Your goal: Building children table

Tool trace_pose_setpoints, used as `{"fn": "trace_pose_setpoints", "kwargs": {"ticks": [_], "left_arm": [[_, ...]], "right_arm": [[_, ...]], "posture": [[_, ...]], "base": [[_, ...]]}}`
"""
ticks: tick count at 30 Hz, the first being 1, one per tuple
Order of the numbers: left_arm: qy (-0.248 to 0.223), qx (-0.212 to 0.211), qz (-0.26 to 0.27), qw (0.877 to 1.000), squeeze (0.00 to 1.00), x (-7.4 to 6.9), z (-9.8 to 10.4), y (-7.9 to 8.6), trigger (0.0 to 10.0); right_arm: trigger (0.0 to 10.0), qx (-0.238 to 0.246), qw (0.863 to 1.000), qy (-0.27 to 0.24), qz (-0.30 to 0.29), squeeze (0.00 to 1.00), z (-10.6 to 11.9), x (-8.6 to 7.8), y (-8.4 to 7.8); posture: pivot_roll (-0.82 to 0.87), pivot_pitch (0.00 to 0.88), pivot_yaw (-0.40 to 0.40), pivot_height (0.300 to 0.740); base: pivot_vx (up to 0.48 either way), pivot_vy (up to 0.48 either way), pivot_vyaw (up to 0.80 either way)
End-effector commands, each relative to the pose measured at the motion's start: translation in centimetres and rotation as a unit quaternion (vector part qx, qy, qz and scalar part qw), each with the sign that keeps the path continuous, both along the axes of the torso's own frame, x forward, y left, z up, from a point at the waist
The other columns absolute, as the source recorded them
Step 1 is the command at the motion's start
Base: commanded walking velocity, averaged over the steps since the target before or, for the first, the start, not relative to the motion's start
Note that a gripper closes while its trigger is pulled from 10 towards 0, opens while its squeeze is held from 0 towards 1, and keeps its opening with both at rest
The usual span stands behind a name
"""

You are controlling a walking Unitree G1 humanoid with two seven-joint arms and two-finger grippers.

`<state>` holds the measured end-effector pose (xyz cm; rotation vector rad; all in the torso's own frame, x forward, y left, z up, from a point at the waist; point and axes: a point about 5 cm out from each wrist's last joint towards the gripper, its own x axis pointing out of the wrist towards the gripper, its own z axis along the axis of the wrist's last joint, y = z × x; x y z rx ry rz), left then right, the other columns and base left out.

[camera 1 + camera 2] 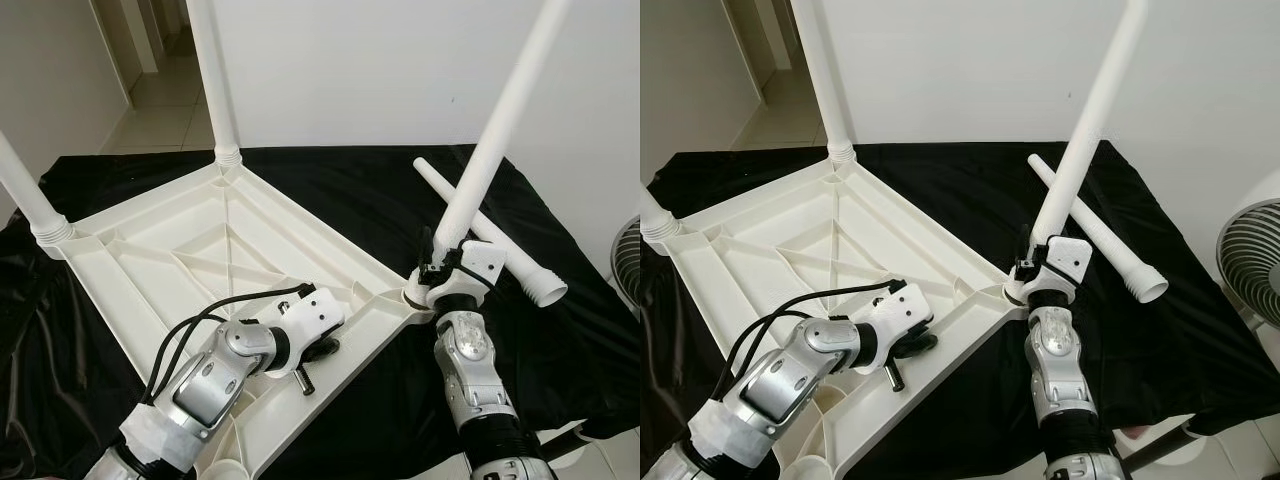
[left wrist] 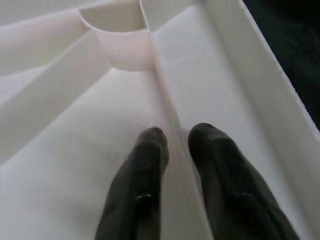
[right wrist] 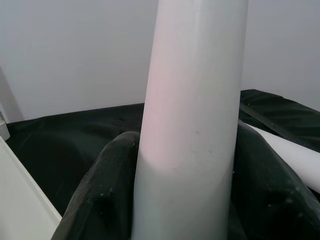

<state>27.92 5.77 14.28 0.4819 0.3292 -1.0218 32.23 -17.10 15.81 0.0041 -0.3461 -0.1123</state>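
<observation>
Here right claw [image 3: 185,200] grips the leg [image 1: 500,120], top cut off; left claw [image 2: 177,150] straddles tabletop [image 1: 150,250] rib, fingertips hidden.

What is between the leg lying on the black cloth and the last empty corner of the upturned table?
The right gripper and its arm. The spare leg lies on the cloth beyond the right gripper, which is clamped on a leg at a corner. The empty socket sits behind the left gripper, whose fingers straddle a rib of the table.
</observation>
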Motion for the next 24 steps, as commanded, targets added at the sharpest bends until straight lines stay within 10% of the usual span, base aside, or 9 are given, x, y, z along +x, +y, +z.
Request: {"fn": "trace_pose_setpoints", "kwargs": {"ticks": [1, 10, 11, 24], "left_arm": [[-0.025, -0.008, 0.019, 0.999, 1.00, 0.5, 0.8, 0.6, 10.0], [-0.050, -0.029, 0.004, 0.998, 1.00, 0.6, 1.9, 0.2, 10.0], [-0.057, -0.068, -0.006, 0.996, 0.00, 0.5, 2.9, -0.2, 10.0], [-0.077, -0.158, -0.006, 0.984, 0.00, 0.8, 5.6, -0.3, 10.0]], "right_arm": [[10.0, 0.002, 1.000, 0.018, -0.025, 0.00, -0.5, -0.2, -1.8], [10.0, 0.009, 1.000, -0.009, -0.002, 0.00, 1.1, 0.1, -1.9], [10.0, 0.020, 0.999, -0.016, 0.022, 0.00, 1.6, 0.0, -1.8], [10.0, 0.070, 0.990, -0.059, 0.108, 0.00, 5.0, 0.2, -0.9]], "posture": [[0.02, 0.036, 0.040, 0.740], [0.02, 0.032, 0.041, 0.740], [0.02, 0.032, 0.041, 0.740], [0.02, 0.031, 0.037, 0.740]], "base": [[0.000, 0.000, 0.00], [0.000, 0.000, 0.00], [0.000, 0.000, 0.00], [0.000, 0.000, 0.00]]}}
